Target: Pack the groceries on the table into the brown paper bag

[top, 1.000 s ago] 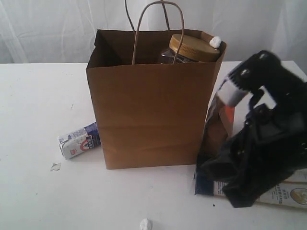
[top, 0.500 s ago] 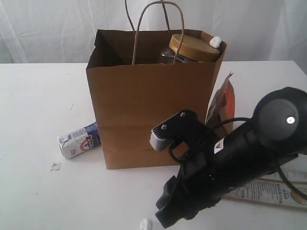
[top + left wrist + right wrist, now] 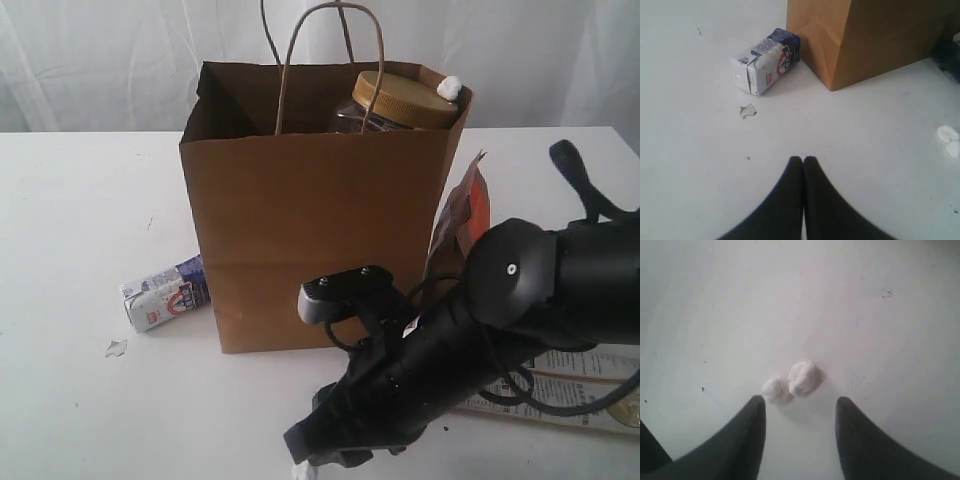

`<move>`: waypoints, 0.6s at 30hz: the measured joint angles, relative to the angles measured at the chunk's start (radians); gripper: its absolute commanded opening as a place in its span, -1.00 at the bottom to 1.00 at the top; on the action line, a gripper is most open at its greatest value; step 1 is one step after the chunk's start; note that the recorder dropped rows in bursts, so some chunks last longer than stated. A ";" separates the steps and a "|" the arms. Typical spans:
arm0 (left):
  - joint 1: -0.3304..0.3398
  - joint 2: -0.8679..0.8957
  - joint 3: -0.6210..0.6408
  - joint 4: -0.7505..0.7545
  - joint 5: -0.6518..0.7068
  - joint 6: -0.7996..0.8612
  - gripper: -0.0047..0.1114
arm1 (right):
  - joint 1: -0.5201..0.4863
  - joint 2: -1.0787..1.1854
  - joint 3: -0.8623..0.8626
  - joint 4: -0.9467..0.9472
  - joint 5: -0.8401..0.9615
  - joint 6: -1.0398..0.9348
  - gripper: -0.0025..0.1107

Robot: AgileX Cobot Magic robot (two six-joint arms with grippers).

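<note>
Left gripper [image 3: 803, 161] jaws pressed together, tips touching, nothing between them, hovering over the white table [image 3: 695, 165]. Ahead of the tips: small white-blue carton [image 3: 766, 68] lying on its side, its dark blue end just beside the bottom corner of the brown paper bag [image 3: 875, 40]. Only the bag's lower part is visible, standing on the table. Small pale flake [image 3: 747, 110] between carton and gripper, nearer the carton. Tiny dark speck [image 3: 747, 158] close to the tips. Two white lumps [image 3: 948, 141] off to the bag's side, near the frame edge.
</note>
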 measured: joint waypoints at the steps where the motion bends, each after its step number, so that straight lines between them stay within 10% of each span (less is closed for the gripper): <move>1: 0.000 0.000 0.000 0.000 0.000 0.000 -0.92 | 0.007 0.005 0.000 0.006 -0.002 -0.002 -0.22; 18: 0.000 0.000 0.000 0.000 0.000 0.000 -0.92 | 0.036 0.098 -0.019 0.013 -0.053 -0.012 -0.22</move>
